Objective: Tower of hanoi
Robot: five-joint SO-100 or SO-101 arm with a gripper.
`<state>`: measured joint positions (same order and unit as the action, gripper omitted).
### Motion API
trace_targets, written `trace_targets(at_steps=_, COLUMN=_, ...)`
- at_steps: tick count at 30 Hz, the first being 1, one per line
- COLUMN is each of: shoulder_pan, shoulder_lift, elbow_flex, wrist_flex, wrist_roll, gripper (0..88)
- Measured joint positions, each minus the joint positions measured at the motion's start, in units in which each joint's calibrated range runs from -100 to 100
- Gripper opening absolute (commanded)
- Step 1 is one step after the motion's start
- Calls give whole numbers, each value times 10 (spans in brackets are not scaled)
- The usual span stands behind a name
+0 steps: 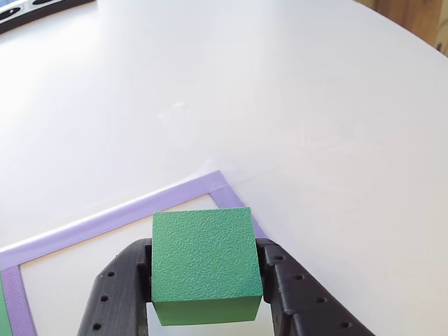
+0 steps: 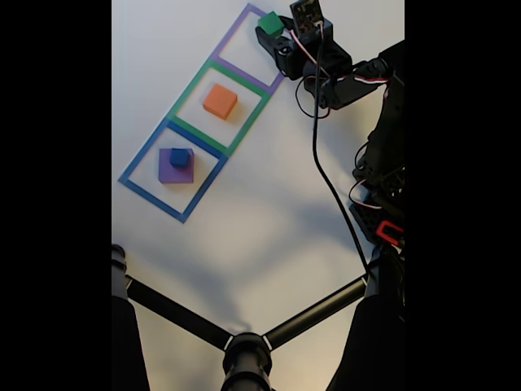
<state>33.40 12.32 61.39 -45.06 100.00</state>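
A: Where is the green cube (image 1: 204,262) now?

B: Clamped in the gripper (image 1: 206,280); the two black fingers (image 1: 119,280) press against its left and right faces in the other view. It sits over the corner of the purple tape square (image 1: 112,218) on the white table (image 1: 280,105).

A: And from the fixed view?

B: The gripper (image 2: 275,32) holds the green cube (image 2: 270,24) at the far end of the purple tape square (image 2: 236,37), at the top of a diagonal row of three outlines. I cannot tell whether the cube touches the table (image 2: 269,204).

A: What else is around?

B: Next down, the green tape square (image 2: 186,96) has an orange block (image 2: 220,101) lying inside it. Below that, the blue tape square (image 2: 134,167) holds a purple block (image 2: 176,166) with a small blue cube (image 2: 179,157) stacked on top.

A: Anything in the way?

B: A black cable (image 2: 326,175) trails from the arm (image 2: 358,81) down across the table, to the right of the squares. At the bottom edge, dark stand legs (image 2: 187,318) spread out in the foreground, well apart from the blocks.
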Motion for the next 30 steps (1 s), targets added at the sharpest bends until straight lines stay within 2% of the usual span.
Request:
trace_targets(at_steps=14, shoulder_pan=-8, shoulder_lift=52, elbow_flex=9, wrist_flex=-57, wrist_roll=0, gripper=72)
trace_targets(at_steps=22, shoulder_pan=-10, shoulder_lift=83, elbow_flex=14, wrist_flex=-81, wrist_roll=0, gripper=103)
trace_targets(at_steps=25, shoulder_pan=-10, shoulder_lift=87, elbow_flex=14, wrist_flex=-84, wrist_roll=-2, gripper=126)
trace_targets(at_steps=27, shoulder_pan=-10, shoulder_lift=88, elbow_flex=15, wrist_flex=-89, wrist_roll=0, gripper=187)
trace_targets(at_steps=30, shoulder_pan=-10, shoulder_lift=88, elbow_flex=15, wrist_flex=-89, wrist_roll=0, gripper=216)
